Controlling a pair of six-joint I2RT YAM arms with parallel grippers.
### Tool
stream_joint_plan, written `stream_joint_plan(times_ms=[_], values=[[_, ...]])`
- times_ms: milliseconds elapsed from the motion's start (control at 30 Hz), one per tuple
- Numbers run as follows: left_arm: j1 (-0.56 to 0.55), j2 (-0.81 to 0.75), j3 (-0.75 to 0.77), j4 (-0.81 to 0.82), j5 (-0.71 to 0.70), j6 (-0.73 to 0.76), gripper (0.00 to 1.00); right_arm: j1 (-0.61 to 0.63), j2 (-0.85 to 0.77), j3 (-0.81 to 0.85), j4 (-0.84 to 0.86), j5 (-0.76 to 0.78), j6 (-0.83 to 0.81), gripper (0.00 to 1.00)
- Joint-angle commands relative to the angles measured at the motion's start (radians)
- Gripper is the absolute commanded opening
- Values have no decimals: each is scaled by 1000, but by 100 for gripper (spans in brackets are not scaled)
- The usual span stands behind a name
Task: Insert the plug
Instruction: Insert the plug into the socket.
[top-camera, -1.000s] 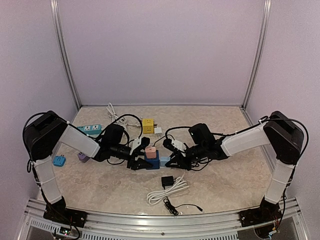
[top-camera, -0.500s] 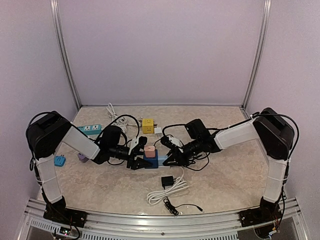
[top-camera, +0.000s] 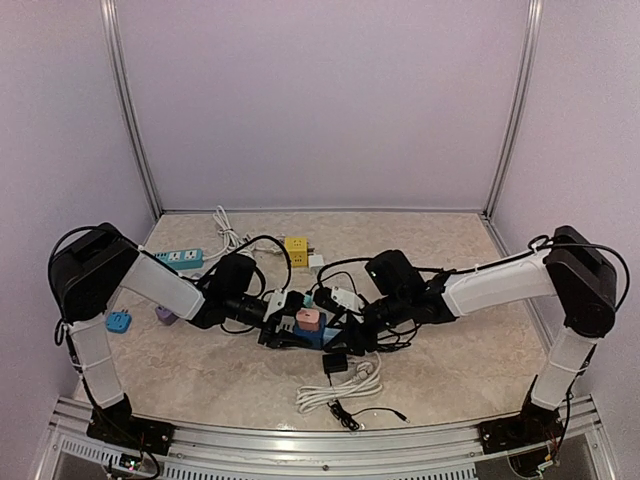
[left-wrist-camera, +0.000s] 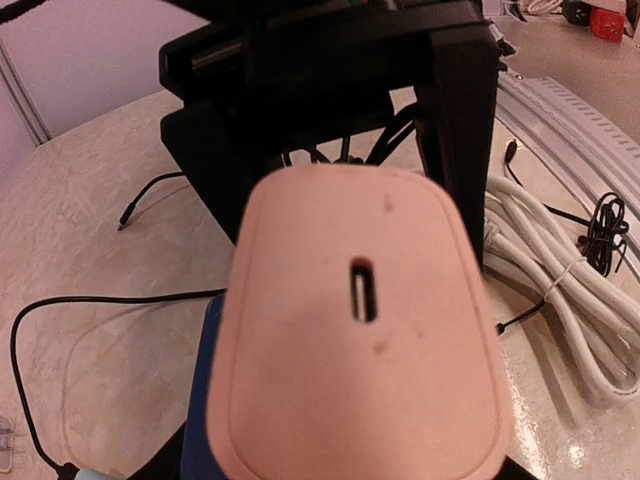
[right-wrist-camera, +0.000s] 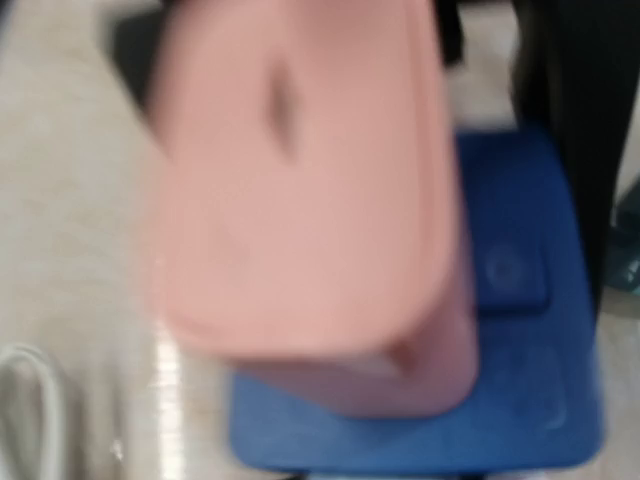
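A pink plug (top-camera: 307, 319) stands upright on a blue socket block (top-camera: 319, 340) at the table's middle. The left gripper (top-camera: 283, 335) comes in from the left, its jaws closed on the block's sides. My right gripper (top-camera: 345, 333) reaches in from the right, close up against the plug, and its black fingers (left-wrist-camera: 460, 150) stand apart behind the plug in the left wrist view. There the plug (left-wrist-camera: 360, 340) fills the frame, showing a narrow slot in its face, with the block (left-wrist-camera: 203, 400) beneath. In the blurred right wrist view the plug (right-wrist-camera: 300, 180) sits on the block (right-wrist-camera: 520, 330).
A black adapter (top-camera: 335, 363) with a coiled white cable (top-camera: 340, 390) lies just in front, and a thin black cable (top-camera: 365, 412) lies nearer the edge. A yellow cube socket (top-camera: 296, 248), a teal power strip (top-camera: 180, 259), a small blue adapter (top-camera: 118, 321) and a purple piece (top-camera: 165, 314) lie behind and to the left.
My right gripper has moved slightly toward the near edge and its jaws have opened. The block with the plug and the left gripper have shifted slightly right and nearer.
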Motion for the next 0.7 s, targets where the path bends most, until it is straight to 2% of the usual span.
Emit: stream_joint_plan(times_ms=[0, 167, 200, 267, 333, 367, 400, 433, 500, 667], values=[[-36, -38, 37, -330, 40, 252, 0, 41, -170, -24, -14, 19, 22, 57], [-33, -70, 52, -420, 14, 301, 0, 41, -287, -48, -166, 93, 46, 58], [-34, -76, 54, -421, 5, 299, 4, 40, -306, -48, -182, 112, 52, 58], [-37, -83, 59, -421, -22, 296, 26, 40, -334, -43, -213, 145, 64, 59], [-39, -92, 66, -436, -50, 307, 64, 38, -350, -28, -245, 184, 83, 60], [-40, -98, 71, -458, -62, 322, 78, 37, -352, -19, -258, 211, 98, 60], [-41, -101, 78, -479, -74, 338, 88, 37, -352, -9, -267, 239, 116, 61], [-39, -110, 83, -494, -88, 341, 93, 36, -346, 7, -276, 282, 135, 62], [-37, -127, 94, -518, -113, 343, 99, 35, -313, 47, -320, 343, 166, 63], [-27, -181, 135, -671, -177, 397, 99, 21, -204, 169, -427, 384, 239, 62]])
